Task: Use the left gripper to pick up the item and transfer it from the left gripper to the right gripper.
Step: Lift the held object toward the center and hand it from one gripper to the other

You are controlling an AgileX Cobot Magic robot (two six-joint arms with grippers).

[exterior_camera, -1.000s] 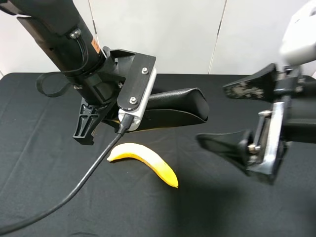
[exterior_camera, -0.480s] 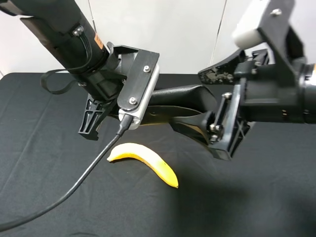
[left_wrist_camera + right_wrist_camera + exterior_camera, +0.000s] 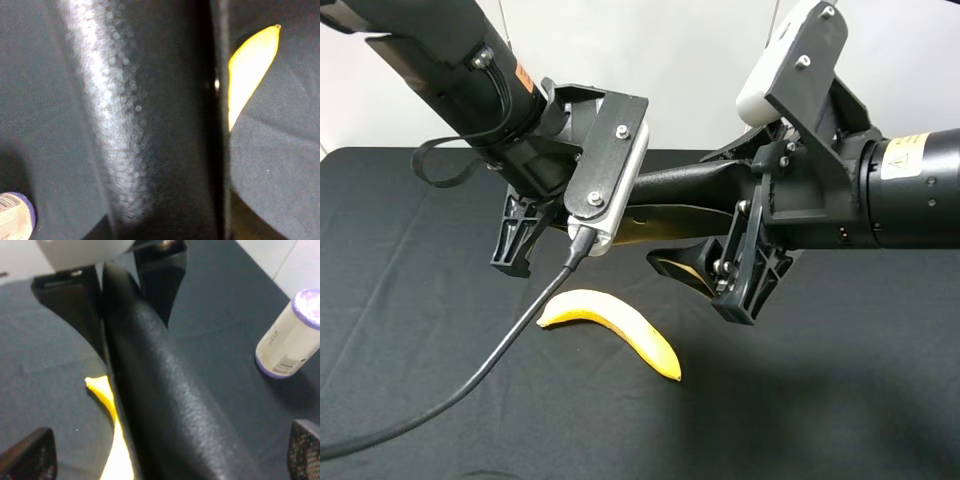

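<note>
Your left end effector [image 3: 548,235] is clamped on one end of the flat black leather-like pouch [image 3: 685,185], holding it roughly level in the air above the black bench [image 3: 400,350], toward its far edge. Your right end effector [image 3: 685,218] stands wide open, jaws straddling the pouch's free end with gaps either side. Beneath lies a yellow banana [image 3: 620,325].
</note>
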